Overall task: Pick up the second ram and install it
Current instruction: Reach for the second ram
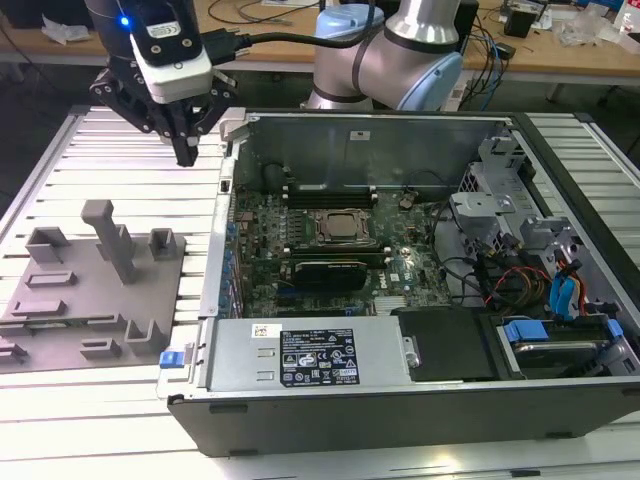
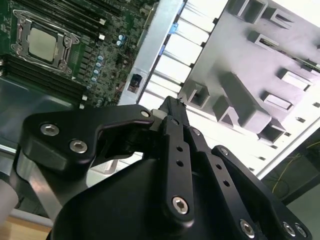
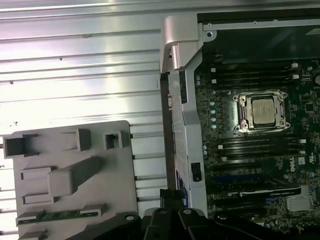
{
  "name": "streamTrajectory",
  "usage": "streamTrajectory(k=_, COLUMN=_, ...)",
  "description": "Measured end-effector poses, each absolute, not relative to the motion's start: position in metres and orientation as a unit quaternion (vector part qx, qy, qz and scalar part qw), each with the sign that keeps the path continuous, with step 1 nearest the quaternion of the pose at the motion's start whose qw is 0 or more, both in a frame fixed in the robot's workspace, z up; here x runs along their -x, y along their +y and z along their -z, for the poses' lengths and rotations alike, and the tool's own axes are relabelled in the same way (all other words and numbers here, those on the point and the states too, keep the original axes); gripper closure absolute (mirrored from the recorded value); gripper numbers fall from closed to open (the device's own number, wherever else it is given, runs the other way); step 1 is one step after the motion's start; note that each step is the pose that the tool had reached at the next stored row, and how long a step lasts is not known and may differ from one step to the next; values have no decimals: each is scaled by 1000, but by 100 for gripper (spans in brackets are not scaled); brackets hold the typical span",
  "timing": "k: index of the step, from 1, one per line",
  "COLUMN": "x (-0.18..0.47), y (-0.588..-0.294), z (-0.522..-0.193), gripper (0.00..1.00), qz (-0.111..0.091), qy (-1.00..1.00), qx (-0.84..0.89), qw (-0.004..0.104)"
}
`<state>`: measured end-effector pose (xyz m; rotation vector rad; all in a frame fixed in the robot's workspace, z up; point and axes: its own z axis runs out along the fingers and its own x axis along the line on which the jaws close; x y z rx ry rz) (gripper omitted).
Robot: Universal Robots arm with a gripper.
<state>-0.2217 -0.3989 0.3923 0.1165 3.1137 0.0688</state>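
Note:
The second ram [image 3: 59, 216] is a thin green stick lying in a slot of the grey holder plate [image 3: 118, 165], which rests on the slatted table beside the open computer case. My gripper [image 1: 187, 152] hangs above the table between the holder plate [image 1: 70, 322] and the case wall, well above both. Its black fingers [image 2: 172, 107] meet at the tips with nothing between them, so it is shut and empty. The gripper's tip [image 3: 172, 196] also shows in the first wrist view. Dark memory slots [image 3: 257, 150] run along both sides of the processor socket [image 3: 263, 111] on the motherboard.
The case's metal side wall [image 1: 222, 215] stands between holder plate and motherboard [image 1: 330, 240]. A black-shrouded card [image 1: 325, 270] sits in front of the socket. The drive bays and cables [image 1: 540, 280] are on the exterior view's right. A tall grey post [image 1: 110, 240] rises from the plate.

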Motion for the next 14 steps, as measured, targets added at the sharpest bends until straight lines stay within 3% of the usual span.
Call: streamTrajectory(k=14, x=250, y=-399, z=-392, gripper=89, qz=-22, qy=999, qx=-37, qw=12)
